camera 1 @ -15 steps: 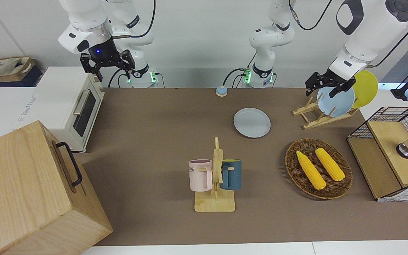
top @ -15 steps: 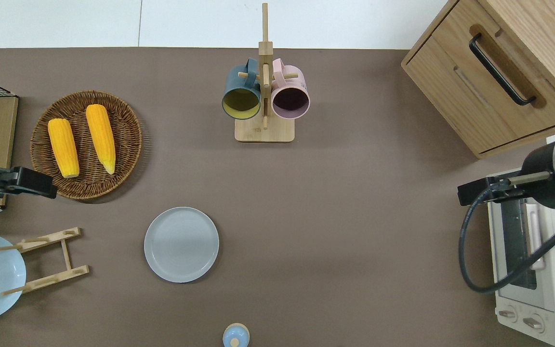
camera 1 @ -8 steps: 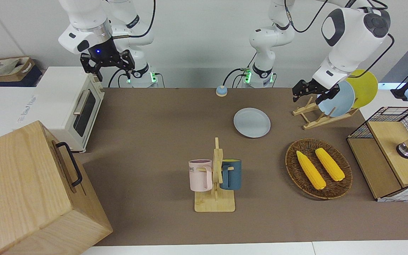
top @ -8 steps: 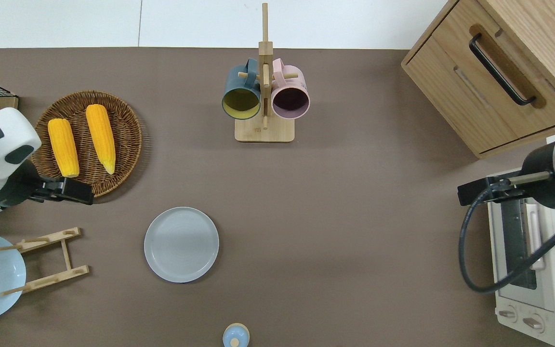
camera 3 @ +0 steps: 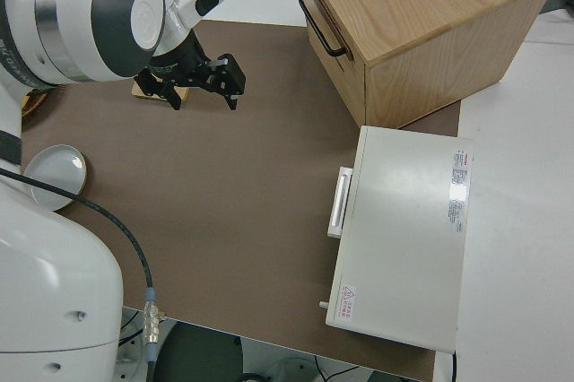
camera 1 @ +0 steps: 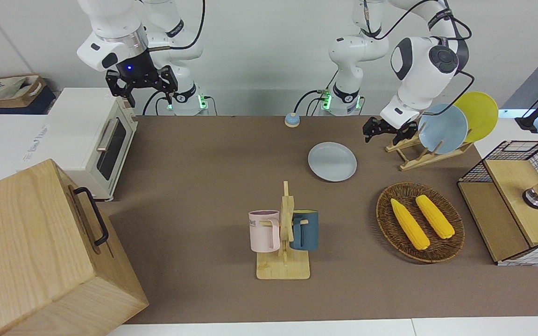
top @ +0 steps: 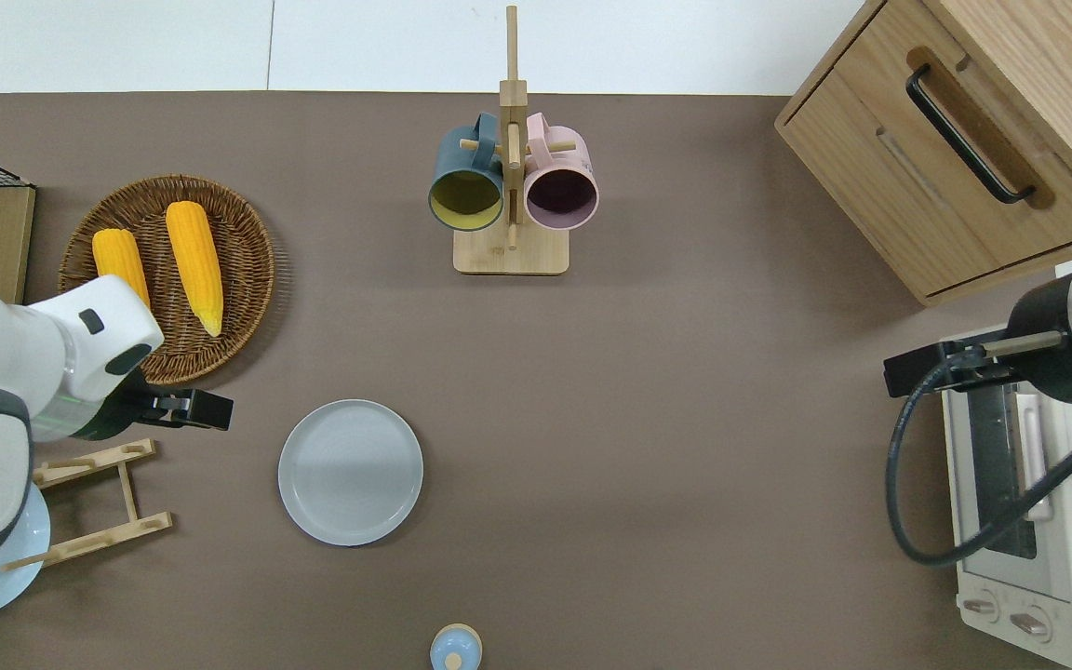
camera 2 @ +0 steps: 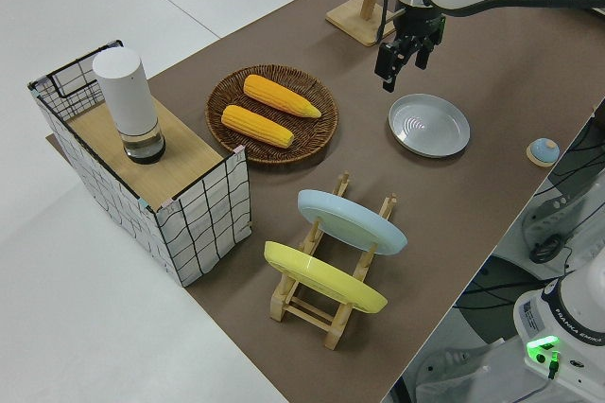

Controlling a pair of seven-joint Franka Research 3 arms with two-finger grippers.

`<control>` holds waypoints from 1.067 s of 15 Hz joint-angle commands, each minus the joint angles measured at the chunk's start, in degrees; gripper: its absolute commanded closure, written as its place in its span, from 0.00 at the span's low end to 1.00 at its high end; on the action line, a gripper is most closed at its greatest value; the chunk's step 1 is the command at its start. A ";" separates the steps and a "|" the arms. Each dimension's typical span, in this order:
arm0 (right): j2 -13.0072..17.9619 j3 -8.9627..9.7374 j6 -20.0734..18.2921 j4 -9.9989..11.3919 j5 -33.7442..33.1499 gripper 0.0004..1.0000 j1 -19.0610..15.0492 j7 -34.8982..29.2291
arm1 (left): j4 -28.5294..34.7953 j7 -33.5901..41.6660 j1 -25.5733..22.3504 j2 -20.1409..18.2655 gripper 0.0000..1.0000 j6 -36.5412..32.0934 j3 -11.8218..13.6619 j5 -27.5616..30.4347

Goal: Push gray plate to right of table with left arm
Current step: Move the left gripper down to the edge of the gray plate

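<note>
The gray plate [camera 1: 332, 161] [top: 351, 472] [camera 2: 429, 125] lies flat on the brown table [top: 685, 419], in its middle part and rather near the robots. My left gripper [camera 1: 382, 138] [top: 218, 410] [camera 2: 399, 73] hangs open and empty in the air. In the overhead view it is over bare table between the wicker basket and the plate rack, a short way from the plate's rim toward the left arm's end. It does not touch the plate. The right gripper [camera 1: 151, 100] [camera 3: 204, 100] is parked, open and empty.
A wicker basket [top: 247, 270] holds two corn cobs. A wooden rack [camera 1: 414, 156] carries a light-blue and a yellow plate. A mug stand [top: 510, 251] has two mugs. A wooden cabinet [top: 964, 214], a toaster oven [top: 1057, 568], a small blue bell [top: 455, 647] and a wire crate [camera 1: 516, 154] are around.
The left arm has swung from over the plate rack toward the gray plate and come lower. The plate and the right arm have not moved.
</note>
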State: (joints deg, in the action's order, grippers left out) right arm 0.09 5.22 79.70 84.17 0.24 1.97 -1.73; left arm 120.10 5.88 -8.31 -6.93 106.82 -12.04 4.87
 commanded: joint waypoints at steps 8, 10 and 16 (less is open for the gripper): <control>0.43 0.32 -0.69 -0.06 0.46 0.02 -0.65 0.15 | 17.61 -9.37 2.50 -4.40 0.01 16.56 0.43 2.87; 0.43 0.32 -0.69 -0.06 0.46 0.02 -0.65 0.15 | 19.90 -14.04 4.35 -4.41 0.01 19.81 0.43 2.87; 0.43 0.32 -0.69 0.03 0.46 0.02 -0.65 0.15 | 26.84 -13.70 5.15 -3.88 0.01 28.34 0.35 2.78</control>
State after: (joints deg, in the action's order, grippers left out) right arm 0.10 5.22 79.70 84.17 0.24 1.97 -1.73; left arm 142.25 -7.67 -3.92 -8.97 130.70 -12.22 6.80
